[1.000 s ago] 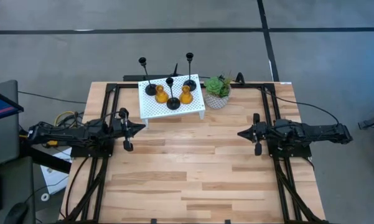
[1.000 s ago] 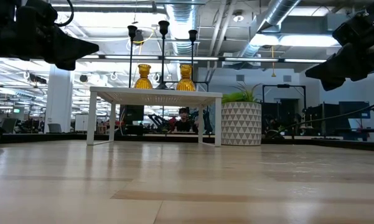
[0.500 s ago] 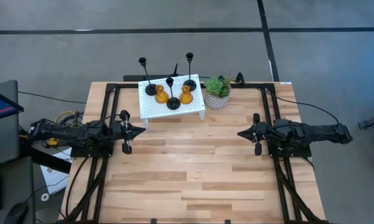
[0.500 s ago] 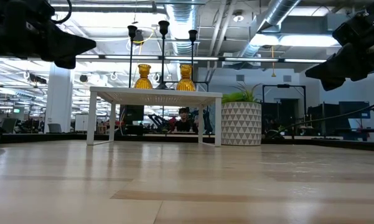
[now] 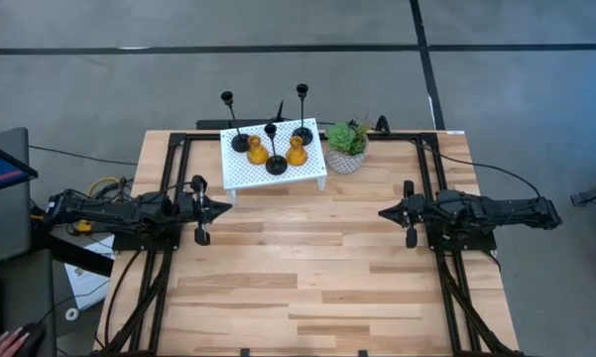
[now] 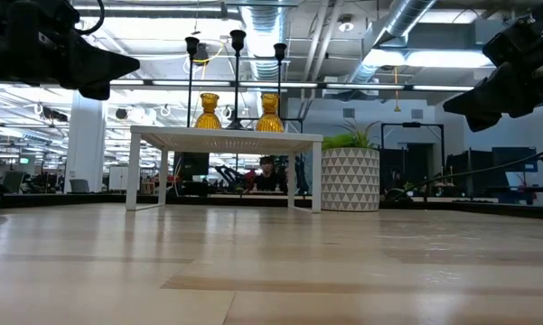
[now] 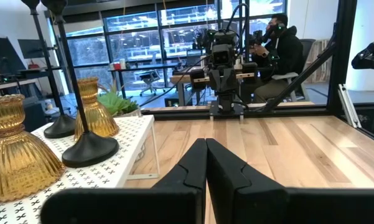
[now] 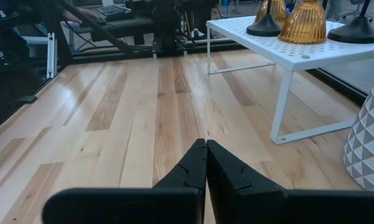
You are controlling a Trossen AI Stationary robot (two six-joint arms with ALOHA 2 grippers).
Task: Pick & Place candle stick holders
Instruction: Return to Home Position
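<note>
On far white perforated shelf point(image 5: 278, 180): three black thin-stemmed candle holders point(image 5: 276, 164), likely tippy, grip stem low; two amber ribbed-glass cone holders point(image 5: 257, 155), likely slick, fragile, grip neck. Left gripper point(image 5: 223, 207), right gripper point(image 5: 384, 212) pinched closed, empty, parked left and right.

Robotics lab, exposed ceiling ducts point(image 6: 403, 20), workstation desks point(image 7: 140, 69)

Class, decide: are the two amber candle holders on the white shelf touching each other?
Apart. The low view shows clear background between one amber holder and the other amber holder on the white shelf.
</note>
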